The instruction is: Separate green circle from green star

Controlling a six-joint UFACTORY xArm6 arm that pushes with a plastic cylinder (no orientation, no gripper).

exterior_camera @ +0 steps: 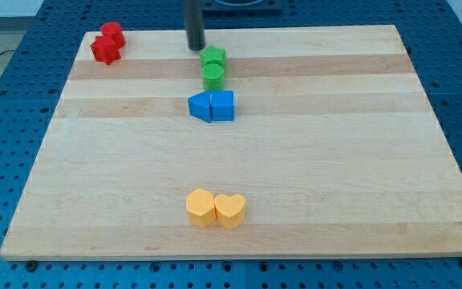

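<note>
Yellow blocks, one a heart (230, 210), sit lower centre on the wooden desk (335, 160). Above, two blue blocks (212, 106), then the green circle (213, 76) touching the green star (213, 58). My tip (196, 46) stands upright just left of the star; no hand shows.

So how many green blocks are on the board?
2. The green star sits near the view's top, just right of my tip. The green circle touches it just below. None seem hidden.
</note>
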